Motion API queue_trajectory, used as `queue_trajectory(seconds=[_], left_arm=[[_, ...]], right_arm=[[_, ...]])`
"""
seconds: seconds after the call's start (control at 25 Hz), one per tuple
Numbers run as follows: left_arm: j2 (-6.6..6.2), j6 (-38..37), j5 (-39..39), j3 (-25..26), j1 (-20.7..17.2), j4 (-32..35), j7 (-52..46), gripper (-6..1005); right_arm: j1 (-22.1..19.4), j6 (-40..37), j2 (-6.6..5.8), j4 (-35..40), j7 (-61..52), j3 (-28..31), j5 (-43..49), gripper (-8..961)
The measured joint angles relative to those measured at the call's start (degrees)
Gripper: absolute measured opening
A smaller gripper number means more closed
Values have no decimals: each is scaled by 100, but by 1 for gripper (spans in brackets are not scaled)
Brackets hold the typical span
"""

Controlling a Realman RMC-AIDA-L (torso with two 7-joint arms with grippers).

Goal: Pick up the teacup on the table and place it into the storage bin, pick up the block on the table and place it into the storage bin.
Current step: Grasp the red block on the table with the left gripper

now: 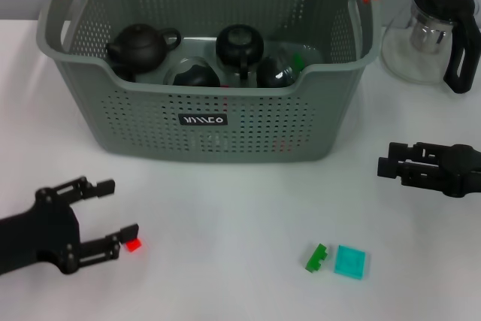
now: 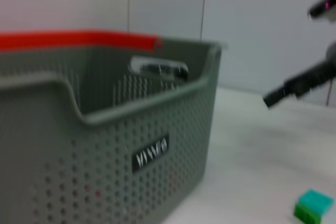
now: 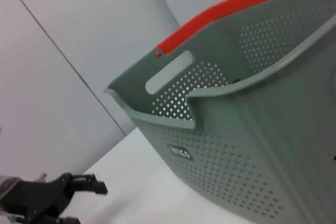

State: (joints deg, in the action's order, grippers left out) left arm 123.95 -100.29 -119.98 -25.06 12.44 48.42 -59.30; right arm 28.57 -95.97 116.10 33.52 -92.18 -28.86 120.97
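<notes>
Storage bin (image 1: pixel 210 122) holds teapots; left gripper (image 1: pixel 109 219) gapes wide, empty; right gripper (image 1: pixel 387 165) empty, whether open or closed unclear.

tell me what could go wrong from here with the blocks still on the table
1. The small red block sits well below the open left gripper; a slightly off closing move could nudge it away.
2. The green block and teal block lie close together, so grasping one may push the other.
3. The storage bin already holds several dark teapots; a dropped block could bounce off them.
</notes>
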Motion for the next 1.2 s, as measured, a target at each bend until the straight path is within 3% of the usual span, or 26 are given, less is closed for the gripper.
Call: queue_trajectory(seconds=[0.32, 0.44, 0.72, 1.2], left_arm=[[31, 240, -286, -45, -8, -374, 528, 779], [41, 367, -346, -45, -14, -502, 778, 618], [42, 1067, -413, -13, -18, -964, 1512, 571], [42, 1497, -438, -44, 35, -1138, 1639, 506]], right_arm=[[18, 53, 26, -4, -2, -21, 5, 683], [40, 83, 26, -4, -16, -19, 5, 683], [71, 97, 38, -9, -63, -50, 15, 684], [22, 65, 36, -3, -92, -67, 15, 686]])
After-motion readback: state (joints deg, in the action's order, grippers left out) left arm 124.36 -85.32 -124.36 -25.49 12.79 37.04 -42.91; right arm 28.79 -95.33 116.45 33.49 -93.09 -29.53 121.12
